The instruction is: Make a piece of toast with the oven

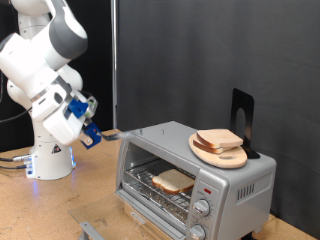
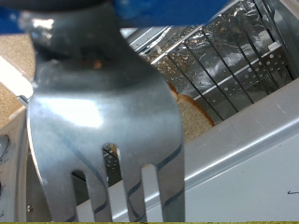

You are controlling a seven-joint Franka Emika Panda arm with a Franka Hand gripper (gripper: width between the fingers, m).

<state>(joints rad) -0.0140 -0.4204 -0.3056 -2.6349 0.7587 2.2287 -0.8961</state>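
The silver oven point(image 1: 232, 181) stands on the wooden table at the exterior view's right, its door folded down. A slice of toast point(image 1: 173, 181) lies on the wire rack inside. My gripper point(image 1: 90, 130), with blue fingers, is to the exterior view's left of the oven at about its top edge. It is partly open around a flat metal slotted spatula point(image 1: 112, 130) whose tip points at the oven's upper corner. In the wrist view the spatula point(image 2: 103, 121) fills the picture; behind it are the rack point(image 2: 220, 56) and the toast point(image 2: 193, 114).
A round light-wood board point(image 1: 205, 150) with bread slices on it lies on the oven's top, next to a black upright stand point(image 1: 243, 115). The robot's base point(image 1: 50, 160) stands at the exterior view's left. The grey handle of the oven's open door is at the exterior view's bottom edge.
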